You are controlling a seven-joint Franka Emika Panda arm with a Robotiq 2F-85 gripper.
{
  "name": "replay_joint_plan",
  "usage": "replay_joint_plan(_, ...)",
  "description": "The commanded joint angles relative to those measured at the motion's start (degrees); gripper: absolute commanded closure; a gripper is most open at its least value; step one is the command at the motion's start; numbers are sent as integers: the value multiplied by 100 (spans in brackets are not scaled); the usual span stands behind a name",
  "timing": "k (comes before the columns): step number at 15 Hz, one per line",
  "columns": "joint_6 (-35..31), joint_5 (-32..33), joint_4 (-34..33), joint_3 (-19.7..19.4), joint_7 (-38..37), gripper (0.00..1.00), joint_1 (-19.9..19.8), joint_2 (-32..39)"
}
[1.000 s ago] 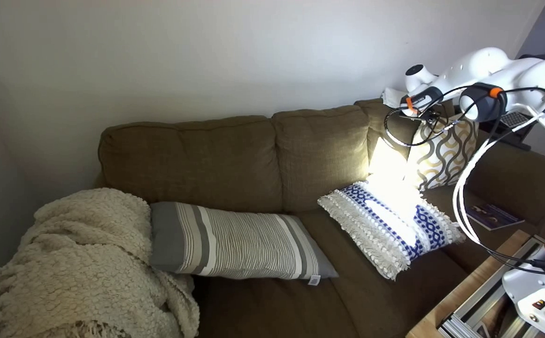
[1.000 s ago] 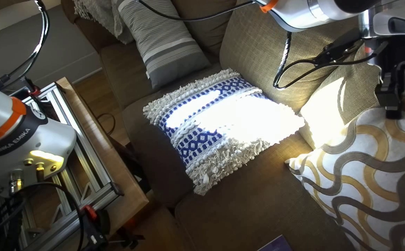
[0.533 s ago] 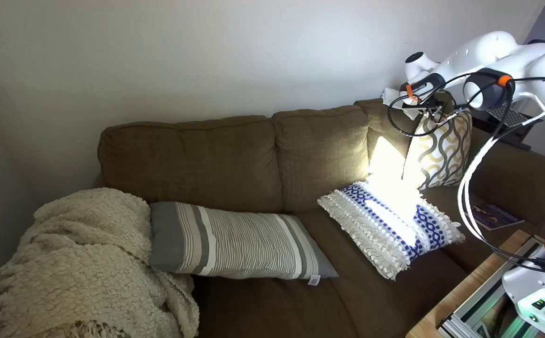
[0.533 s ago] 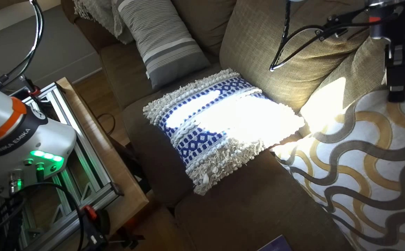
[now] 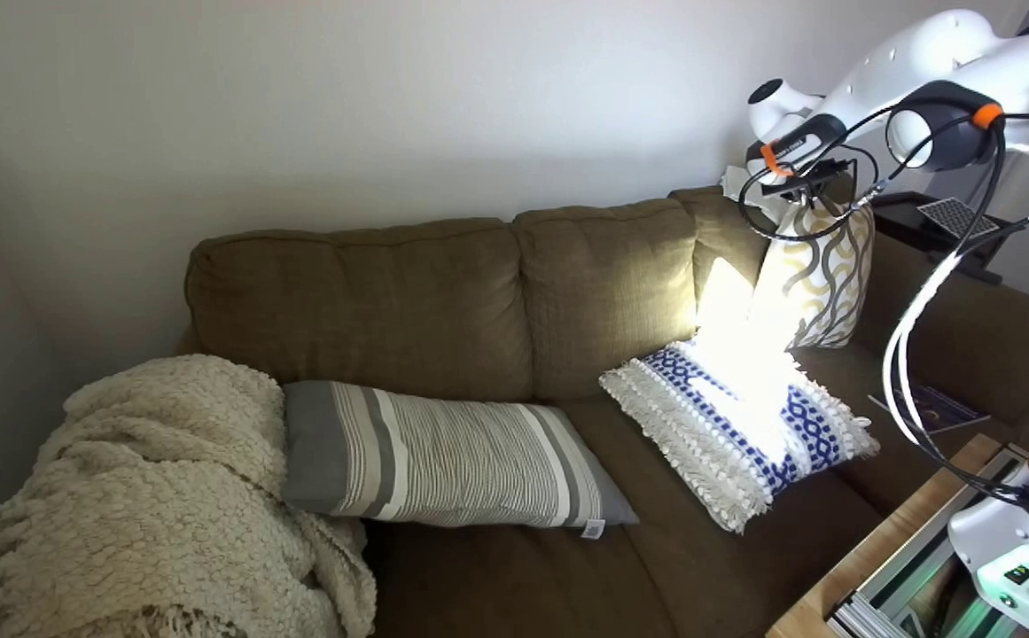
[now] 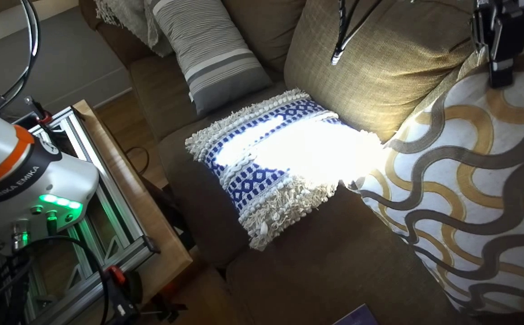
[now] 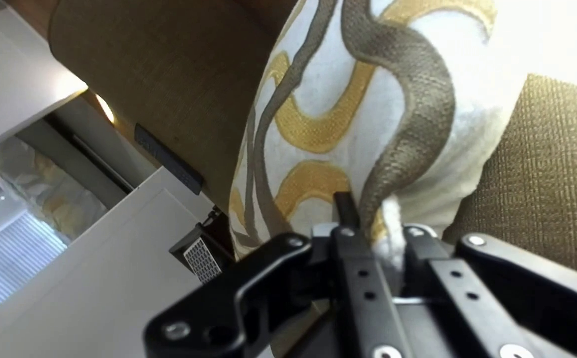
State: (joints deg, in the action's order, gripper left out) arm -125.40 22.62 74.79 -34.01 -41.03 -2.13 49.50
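Note:
My gripper is shut on the upper corner of a white cushion with wavy brown and yellow bands. The pinched white fabric stands between the two fingers in the wrist view. The cushion also shows in both exterior views. It hangs fairly upright below the gripper, against the sofa back at one end. Its lower edge is close to the sofa seat; I cannot tell whether it touches. In an exterior view one dark fingertip of the gripper shows in front of the cushion's top.
A fringed blue-and-white cushion, partly washed out by bright light, lies beside it on the brown sofa. Further along are a striped grey cushion and a cream blanket. A book lies on the seat. The wooden robot stand faces the sofa.
My gripper and arm have risen, pulling the wavy-patterned cushion up and more upright, and its near corner has shifted toward the fringed cushion. The lights on the robot base have turned green.

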Motion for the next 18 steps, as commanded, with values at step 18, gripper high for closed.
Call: replay_joint_plan(18,-1674,2174,2221,888,3196,97,-283,-2666)
